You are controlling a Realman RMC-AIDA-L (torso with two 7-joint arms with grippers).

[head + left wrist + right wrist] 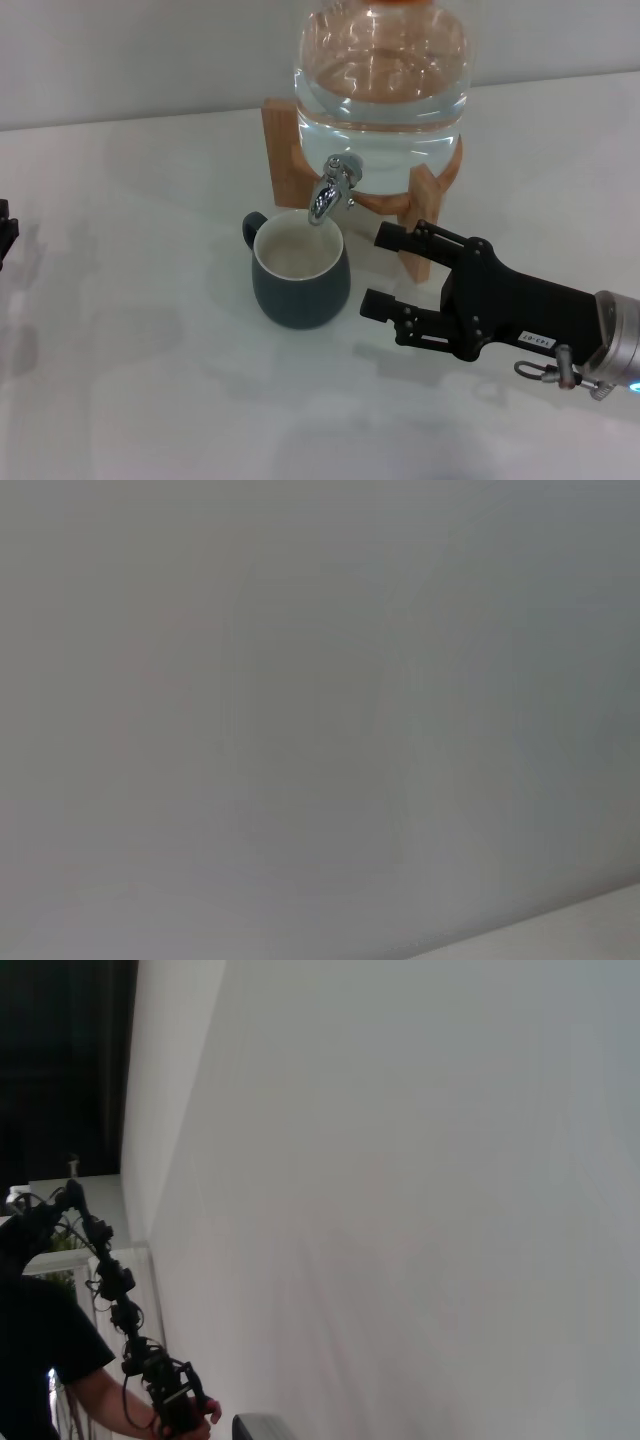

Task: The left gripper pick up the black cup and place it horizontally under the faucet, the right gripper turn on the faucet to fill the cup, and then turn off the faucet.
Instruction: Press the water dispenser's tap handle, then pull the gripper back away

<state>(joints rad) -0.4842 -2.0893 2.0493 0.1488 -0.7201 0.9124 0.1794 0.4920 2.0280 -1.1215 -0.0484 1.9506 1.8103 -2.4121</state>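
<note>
In the head view the black cup (pixel 300 270) stands upright on the white table, its cream inside facing up and its handle to the back left. It sits right under the spout of the chrome faucet (pixel 330 190) on the clear water jar (pixel 380 80). I see no stream of water. My right gripper (pixel 378 270) is open and empty, just right of the cup and below the faucet, touching neither. Only a black bit of my left gripper (pixel 5 235) shows at the far left edge, well away from the cup. The wrist views show none of these things.
The jar rests on a wooden stand (pixel 285 150) at the back of the white table (pixel 150 380). A stand leg (pixel 425 215) is just behind my right gripper's upper finger. A person's arm (pixel 110 1400) shows far off in the right wrist view.
</note>
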